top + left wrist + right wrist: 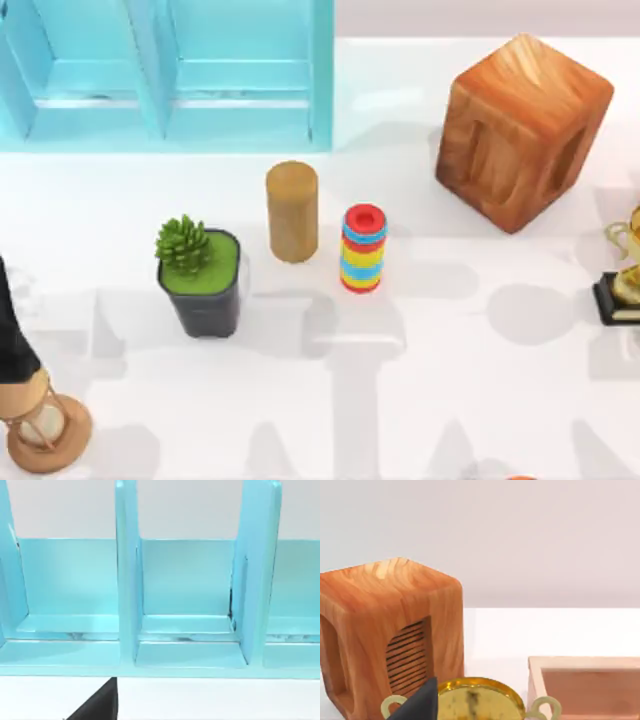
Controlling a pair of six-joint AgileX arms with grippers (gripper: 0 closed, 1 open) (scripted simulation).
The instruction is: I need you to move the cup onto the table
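Left arm sits at the left edge of the surface, right above a wooden hourglass. The left gripper shows as a dark wedge low in its wrist view, and I cannot tell whether it is open or closed. Straight ahead of it is the turquoise shelf unit, its upright dividers splitting it into open bays that face the gripper. Where is the cup? It's clear glass and I cannot tell; there are only faint glassy streaks on the shelf floor ahead of the left gripper, too vague to call.

On the other side, the right gripper is another dark wedge, and again I cannot tell its state. Just in front of it is a gold trophy, with a big slotted wooden block beyond it to one side and a pale pink tray to the other.

Between the two arms, well apart from both grippers, stand a potted succulent, a tan wooden cylinder and a striped ring stack, all upright in a row.
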